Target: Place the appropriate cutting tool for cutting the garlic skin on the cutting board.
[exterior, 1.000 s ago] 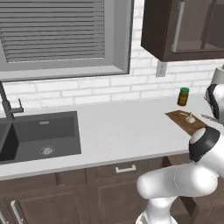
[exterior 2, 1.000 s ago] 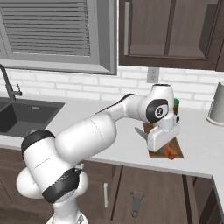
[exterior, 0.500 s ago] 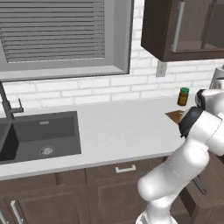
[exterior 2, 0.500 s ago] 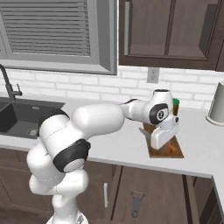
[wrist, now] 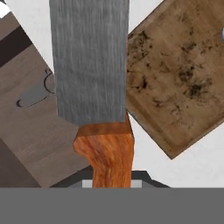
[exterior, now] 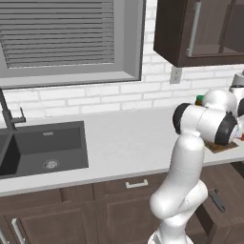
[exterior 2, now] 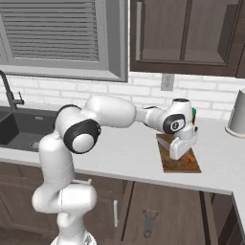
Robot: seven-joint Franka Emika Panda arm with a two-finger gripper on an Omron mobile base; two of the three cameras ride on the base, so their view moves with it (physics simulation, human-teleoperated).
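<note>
A broad grey-bladed knife (wrist: 89, 61) with an orange wooden handle hangs over the edge of the dark-brown cutting board (wrist: 179, 74).

The broad grey steel blade of the orange wooden-handled knife (wrist: 93, 61) runs off the hand view's top edge. The dark-brown wooden cutting board (wrist: 179, 74) is cut by that view's right edge; the white arm covers most of it (exterior: 220, 147) at the worktop's right end.

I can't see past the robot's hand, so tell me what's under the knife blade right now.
In the hand view, the knife blade hangs over the worktop and the edge of the cutting board. What lies directly beneath it is covered.
</note>
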